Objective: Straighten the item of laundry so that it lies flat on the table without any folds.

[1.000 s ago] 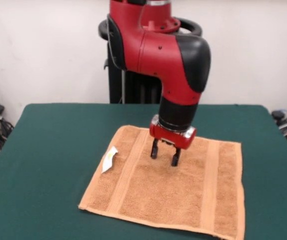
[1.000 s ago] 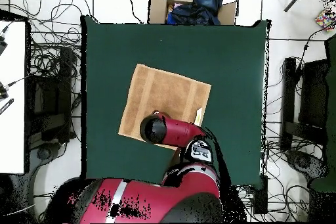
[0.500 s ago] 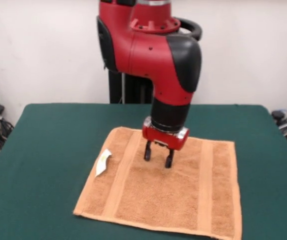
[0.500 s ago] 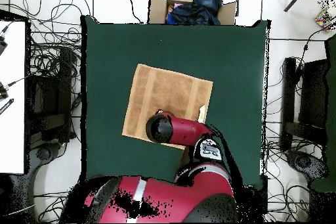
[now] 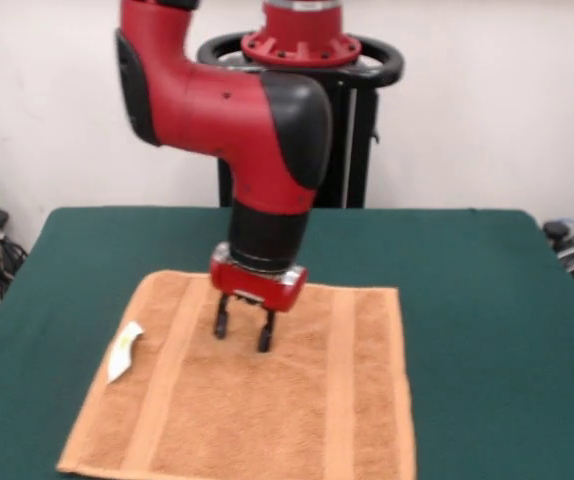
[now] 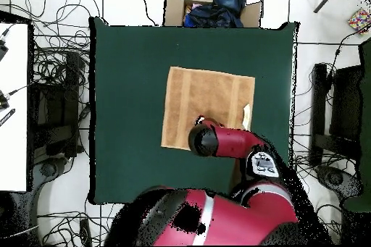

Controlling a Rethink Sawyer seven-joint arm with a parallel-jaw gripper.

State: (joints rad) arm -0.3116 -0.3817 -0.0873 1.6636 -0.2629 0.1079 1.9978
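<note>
The towel (image 5: 257, 400) lies spread open on the green table (image 5: 487, 300), looking flat with no fold I can see, its smoother bands running front to back near the left and right edges. In the front view it sits left of the table's middle, its near edge running off the bottom of the picture. The small white tag (image 5: 125, 349) sticks out at its left edge. My gripper (image 5: 243, 332) points straight down over the far middle part of the towel, fingers fully open and holding nothing; whether the tips touch the cloth I cannot tell. From overhead my arm (image 6: 224, 141) covers part of the towel.
</note>
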